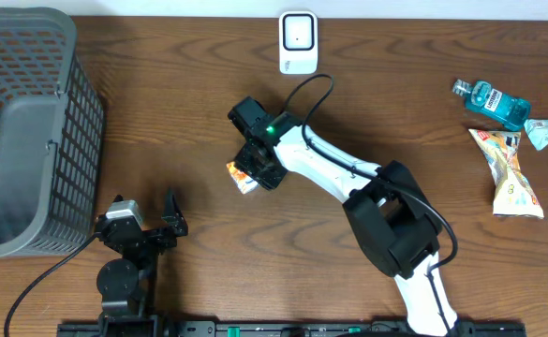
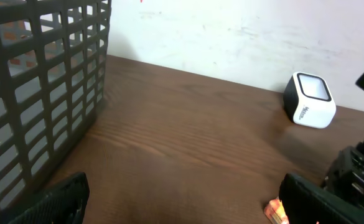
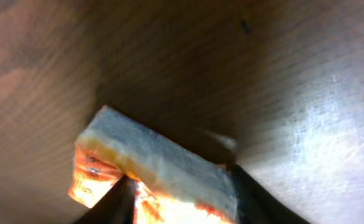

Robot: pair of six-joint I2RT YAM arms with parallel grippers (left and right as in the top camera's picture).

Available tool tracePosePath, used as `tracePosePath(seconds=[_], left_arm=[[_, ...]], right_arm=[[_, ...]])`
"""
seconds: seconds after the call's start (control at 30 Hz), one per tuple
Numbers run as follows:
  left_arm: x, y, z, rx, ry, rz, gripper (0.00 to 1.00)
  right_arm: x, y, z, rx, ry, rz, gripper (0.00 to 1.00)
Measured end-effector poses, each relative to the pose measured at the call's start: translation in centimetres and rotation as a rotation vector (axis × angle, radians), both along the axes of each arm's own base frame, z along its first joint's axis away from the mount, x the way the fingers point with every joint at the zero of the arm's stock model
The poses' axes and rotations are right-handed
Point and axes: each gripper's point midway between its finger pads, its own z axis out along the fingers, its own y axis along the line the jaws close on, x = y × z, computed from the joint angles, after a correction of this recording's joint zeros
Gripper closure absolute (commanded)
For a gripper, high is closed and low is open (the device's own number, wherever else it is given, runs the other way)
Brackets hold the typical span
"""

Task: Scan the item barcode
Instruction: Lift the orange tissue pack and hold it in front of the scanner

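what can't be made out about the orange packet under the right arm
Barcode: none legible on the orange-and-silver packet; the right wrist view is blurred and the bottom edge crops it.
Grip: the right gripper covers most of the packet overhead, so whether the jaws clamp it is unclear.
Left wrist view: only a packet corner shows at the bottom edge.

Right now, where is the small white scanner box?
In the overhead view the scanner sits at the far table edge, near the middle, just beyond the right claw and the orange packet.
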Motion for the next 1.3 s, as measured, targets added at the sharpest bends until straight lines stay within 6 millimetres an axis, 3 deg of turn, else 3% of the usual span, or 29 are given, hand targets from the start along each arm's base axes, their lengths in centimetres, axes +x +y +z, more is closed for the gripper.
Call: tracePosePath(seconds=[0.07, 0.1, 0.37, 0.53, 0.6, 0.77, 0.83, 1.07, 1.2, 1.3], left_arm=[[0.0, 0.0, 0.0, 0.000, 0.000, 0.000, 0.02], [0.0, 0.0, 0.0, 0.000, 0.000, 0.000, 0.02], [0.0, 0.0, 0.0, 0.000, 0.000, 0.000, 0.02], [0.0, 0.0, 0.0, 0.000, 0.000, 0.000, 0.02], [0.0, 0.0, 0.0, 0.000, 0.000, 0.000, 0.02], [0.0, 0.0, 0.0, 0.000, 0.000, 0.000, 0.02], [0.0, 0.0, 0.0, 0.000, 0.000, 0.000, 0.02], [0.0, 0.0, 0.0, 0.000, 0.000, 0.000, 0.02], [0.0, 0.0, 0.0, 0.000, 0.000, 0.000, 0.02], [0.0, 0.0, 0.0, 0.000, 0.000, 0.000, 0.02]], right_arm=[[-0.2, -0.1, 0.0, 0.007, 0.002, -0.014, 0.98], [-0.3, -0.2, 0.1, 0.011, 0.005, -0.022, 0.99], [-0.4, -0.6, 0.4, 0.031, 0.011, 0.027, 0.99], [-0.2, -1.7, 1.3, 0.158, 0.003, 0.287, 0.99], [0.0, -2.5, 2.7, 0.277, -0.002, 0.414, 0.97], [-0.1, -5.6, 9.2, 0.659, -0.063, 0.609, 0.98], [0.0, -7.8, 11.0, 0.751, -0.045, 0.565, 0.99], [-2.0, -14.4, 13.6, 0.865, 0.263, 0.217, 0.99], [-3.4, -16.7, 14.7, 0.874, 0.377, 0.118, 0.99], [-4.3, -17.7, 14.8, 0.857, 0.388, 0.146, 0.99]])
